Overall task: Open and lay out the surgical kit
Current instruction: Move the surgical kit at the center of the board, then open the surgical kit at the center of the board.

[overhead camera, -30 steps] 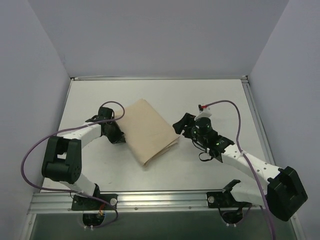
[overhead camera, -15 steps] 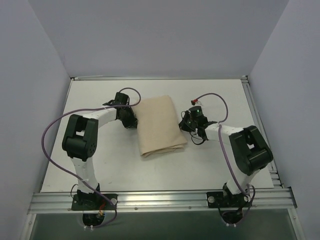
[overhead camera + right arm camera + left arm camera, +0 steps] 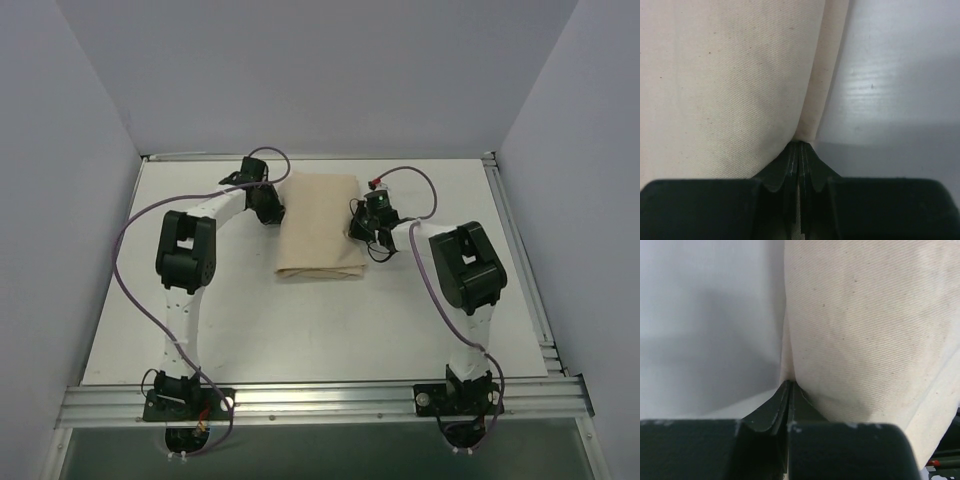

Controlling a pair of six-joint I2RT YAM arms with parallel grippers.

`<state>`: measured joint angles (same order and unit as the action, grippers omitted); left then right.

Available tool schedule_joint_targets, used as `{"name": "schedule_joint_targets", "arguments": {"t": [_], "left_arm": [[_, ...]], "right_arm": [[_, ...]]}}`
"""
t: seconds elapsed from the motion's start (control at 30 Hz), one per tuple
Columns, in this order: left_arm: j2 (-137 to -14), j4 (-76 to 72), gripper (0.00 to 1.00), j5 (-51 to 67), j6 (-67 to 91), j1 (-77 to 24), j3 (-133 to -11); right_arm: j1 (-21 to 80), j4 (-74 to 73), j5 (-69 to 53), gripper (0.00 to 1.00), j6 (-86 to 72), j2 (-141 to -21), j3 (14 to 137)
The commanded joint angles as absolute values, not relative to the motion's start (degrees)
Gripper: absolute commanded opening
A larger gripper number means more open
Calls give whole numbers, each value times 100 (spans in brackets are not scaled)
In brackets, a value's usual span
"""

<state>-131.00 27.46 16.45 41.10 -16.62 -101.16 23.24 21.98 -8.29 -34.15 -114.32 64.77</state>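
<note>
The white table (image 3: 200, 320) carries the folded beige cloth wrap (image 3: 320, 225), which lies toward the far edge, midway between the side walls, its sides square to the table. It is folded shut, so only cloth shows and what is inside is covered. Each wrist view cuts the wrap (image 3: 870, 330) off at the frame and shows only one edge of it (image 3: 730, 80).

The left gripper (image 3: 272, 208) is clamped on the wrap's left edge, its tips (image 3: 789, 387) pressed together with the fold running into them. The right gripper (image 3: 357, 228) pinches the right edge – a pale sliver of cloth sits between its closed tips (image 3: 800, 147). From above, both sets of fingertips are hard to make out.

A second ago the wrap lay diagonally, nearer the middle of the table – and the right jaws stood apart beside its corner.
</note>
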Motion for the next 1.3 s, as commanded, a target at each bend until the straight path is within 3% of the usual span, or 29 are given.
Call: {"name": "schedule_joint_targets", "arguments": {"t": [0.0,0.27,0.37,0.4,0.43,0.47,0.5,0.57,0.6,0.8,0.87,0.9,1.03,1.1,1.13,1.27], "left_arm": [[-13499,2961,2,2250,4079,-1784,-11125],[-13763,2848,4,2434,4280,-1793,-11399],[-13598,2857,16,2304,4280,-1767,-11216],[-13501,2796,24,2216,4272,-1749,-11076],[-13378,2664,42,2032,4280,-1697,-10770],[-13159,2628,50,1935,4298,-1653,-10627],[-13062,2584,57,1873,4333,-1600,-10495],[-12903,2470,65,1898,4342,-1390,-10258],[-12807,2478,67,1890,4333,-1319,-10239],[-12498,3049,71,1662,4193,-888,-10511],[-12297,3365,71,1513,4175,-853,-10573],[-12200,3488,71,1416,4175,-870,-10573],[-11375,3594,74,1379,4131,-1071,-10075],[-10699,3517,83,1380,3921,-1195,-9766],[-10435,3455,94,1493,3850,-1335,-9330],[-9407,3603,94,2002,3885,-1511,-8642]], "right_arm": [[2365,2145,-1046,0,-3375,-11768,7074],[1829,1987,-1168,4,-3156,-11943,7487],[1636,1758,-1204,15,-2954,-11901,7646],[1583,1714,-1187,24,-2910,-11839,7629],[1530,1670,-1187,30,-2892,-11769,7594],[1477,1653,-1204,36,-2874,-11621,7542],[1390,1565,-1195,44,-2848,-11532,7524],[1327,1390,-1160,50,-2795,-11313,7506],[1284,1197,-1125,57,-2760,-11233,7506],[1038,756,-1177,74,-2707,-10504,7051],[853,799,-1448,85,-2891,-10206,6822],[809,939,-1685,99,-2935,-10108,6690],[616,941,-2705,100,-3111,-9870,6233],[571,609,-3102,100,-2998,-9686,6188],[571,485,-3059,100,-2936,-9599,6100],[510,185,-3383,100,-2690,-9107,5784]]}}
